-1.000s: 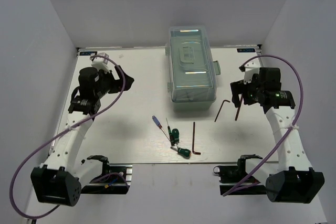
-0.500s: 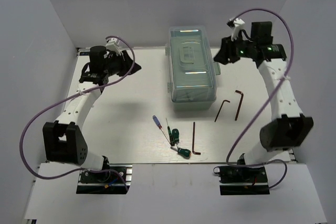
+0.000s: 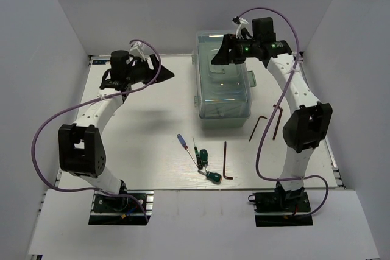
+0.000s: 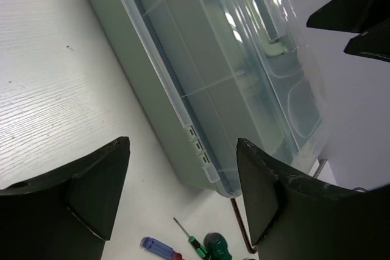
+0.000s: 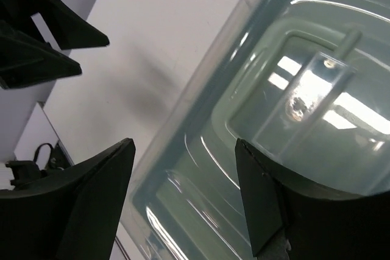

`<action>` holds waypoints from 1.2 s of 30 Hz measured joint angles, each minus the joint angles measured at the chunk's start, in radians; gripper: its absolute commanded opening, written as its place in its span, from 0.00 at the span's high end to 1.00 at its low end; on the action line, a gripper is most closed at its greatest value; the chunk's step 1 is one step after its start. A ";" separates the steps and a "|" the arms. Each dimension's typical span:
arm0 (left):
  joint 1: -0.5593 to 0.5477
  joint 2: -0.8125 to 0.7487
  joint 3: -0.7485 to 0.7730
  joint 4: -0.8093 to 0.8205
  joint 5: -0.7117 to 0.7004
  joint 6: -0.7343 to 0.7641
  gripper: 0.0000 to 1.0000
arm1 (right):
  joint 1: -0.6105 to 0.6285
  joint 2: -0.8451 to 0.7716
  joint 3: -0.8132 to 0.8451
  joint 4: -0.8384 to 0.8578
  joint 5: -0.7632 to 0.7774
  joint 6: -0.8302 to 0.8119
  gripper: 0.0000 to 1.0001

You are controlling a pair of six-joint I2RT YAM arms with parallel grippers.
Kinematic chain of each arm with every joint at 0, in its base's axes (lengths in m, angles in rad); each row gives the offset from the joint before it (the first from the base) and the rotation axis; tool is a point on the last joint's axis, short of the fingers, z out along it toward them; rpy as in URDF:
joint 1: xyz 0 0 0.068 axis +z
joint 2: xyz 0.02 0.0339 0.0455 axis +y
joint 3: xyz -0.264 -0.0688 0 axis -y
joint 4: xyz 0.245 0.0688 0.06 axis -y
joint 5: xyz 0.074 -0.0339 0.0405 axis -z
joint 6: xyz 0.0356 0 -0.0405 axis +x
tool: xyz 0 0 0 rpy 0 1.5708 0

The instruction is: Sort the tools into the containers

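Observation:
The closed toolbox (image 3: pixel 223 86), pale mint-green with a translucent lid and handle (image 3: pixel 217 63), stands at the back middle of the table. My right gripper (image 3: pixel 223 54) is open and empty above the far end of its lid (image 5: pixel 256 150). My left gripper (image 3: pixel 163 75) is open and empty, to the left of the box (image 4: pixel 201 120) and apart from it. The tools lie on the table in front of the box: a blue-handled screwdriver (image 3: pixel 181 141), green-handled screwdrivers (image 3: pixel 202 157), a stubby green one (image 3: pixel 212 176), and a dark hex key (image 3: pixel 226 162).
Two more hex keys (image 3: pixel 276 120) lie to the right of the box front. White walls close in the table on the left, back and right. The right gripper's fingers (image 4: pixel 359 19) show in the left wrist view, and the left gripper's fingers (image 5: pixel 42 38) show in the right wrist view.
Both arms have swung towards the toolbox. The right gripper went from the right side of the table to above the lid. The left gripper moved right, towards the box.

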 measured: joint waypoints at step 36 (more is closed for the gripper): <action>-0.026 0.142 0.309 0.227 0.040 -0.191 0.19 | 0.159 0.106 0.018 0.095 0.448 0.166 0.39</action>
